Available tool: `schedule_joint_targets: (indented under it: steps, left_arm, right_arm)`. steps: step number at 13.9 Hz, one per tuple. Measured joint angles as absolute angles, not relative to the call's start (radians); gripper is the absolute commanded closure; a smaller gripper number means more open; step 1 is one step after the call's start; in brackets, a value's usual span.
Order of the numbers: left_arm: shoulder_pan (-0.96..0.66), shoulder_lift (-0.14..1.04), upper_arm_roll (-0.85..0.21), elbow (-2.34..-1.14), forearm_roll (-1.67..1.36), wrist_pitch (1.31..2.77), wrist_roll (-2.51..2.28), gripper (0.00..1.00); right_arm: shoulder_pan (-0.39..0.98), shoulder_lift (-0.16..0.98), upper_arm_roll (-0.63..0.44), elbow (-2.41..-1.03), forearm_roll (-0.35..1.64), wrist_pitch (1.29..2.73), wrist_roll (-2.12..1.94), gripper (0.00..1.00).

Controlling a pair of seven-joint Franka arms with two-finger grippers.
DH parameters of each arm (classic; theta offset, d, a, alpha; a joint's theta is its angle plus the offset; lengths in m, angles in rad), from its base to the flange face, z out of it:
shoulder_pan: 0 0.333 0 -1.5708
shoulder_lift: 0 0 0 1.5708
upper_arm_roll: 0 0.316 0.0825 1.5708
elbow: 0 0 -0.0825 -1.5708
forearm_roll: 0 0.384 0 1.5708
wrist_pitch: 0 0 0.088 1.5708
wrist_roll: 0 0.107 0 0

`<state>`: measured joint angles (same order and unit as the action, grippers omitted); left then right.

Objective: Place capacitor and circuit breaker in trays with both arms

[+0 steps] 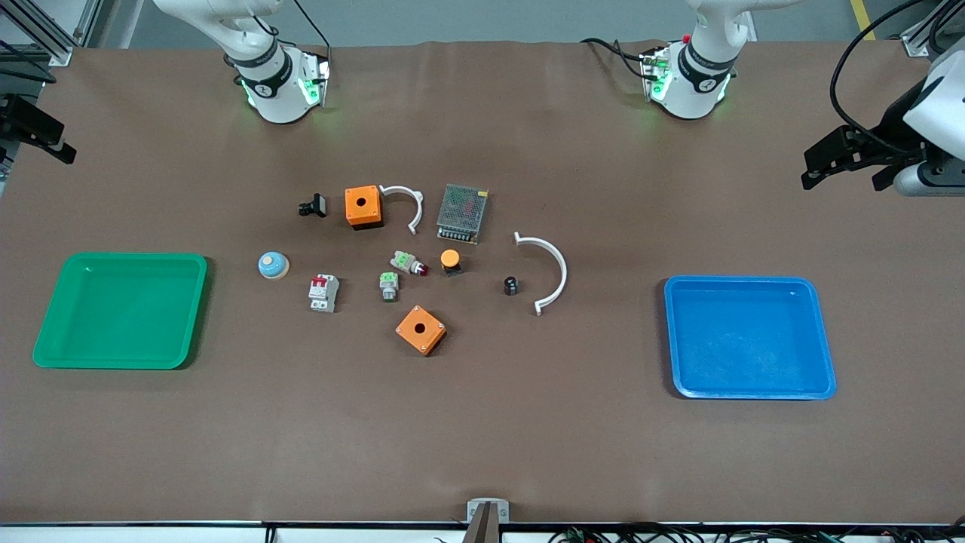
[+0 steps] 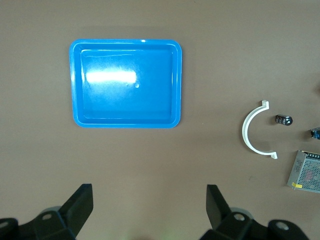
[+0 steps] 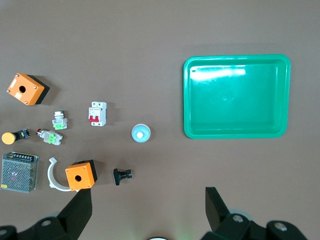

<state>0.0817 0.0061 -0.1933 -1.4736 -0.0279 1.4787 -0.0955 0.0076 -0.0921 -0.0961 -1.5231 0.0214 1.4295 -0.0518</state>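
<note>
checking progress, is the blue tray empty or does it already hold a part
Empty. The shallow blue plastic tray shows only bare floor in the front and left wrist views; the tiny black cylindrical capacitor sits out on the table.

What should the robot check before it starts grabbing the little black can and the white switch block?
1. Capacitor free to grab, beside the white arc: ok.
2. Breaker standing clear of its neighbours: ok.
3. Blue tray has room: ok.
4. Green tray has room: ok.
5. Left gripper open, over bare table: ok.
6. Right gripper open: ok.
</note>
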Motion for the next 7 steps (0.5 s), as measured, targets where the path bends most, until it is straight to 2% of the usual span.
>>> schedule_joint_targets:
  steps: [7]
  left_arm:
    - [0.083,0.011,-0.194,-1.476,-0.028,1.478,-0.104,0.00]
  right_arm:
    - [0.008,-0.092,-0.096,-1.523,0.021,1.429,-0.052,0.00]
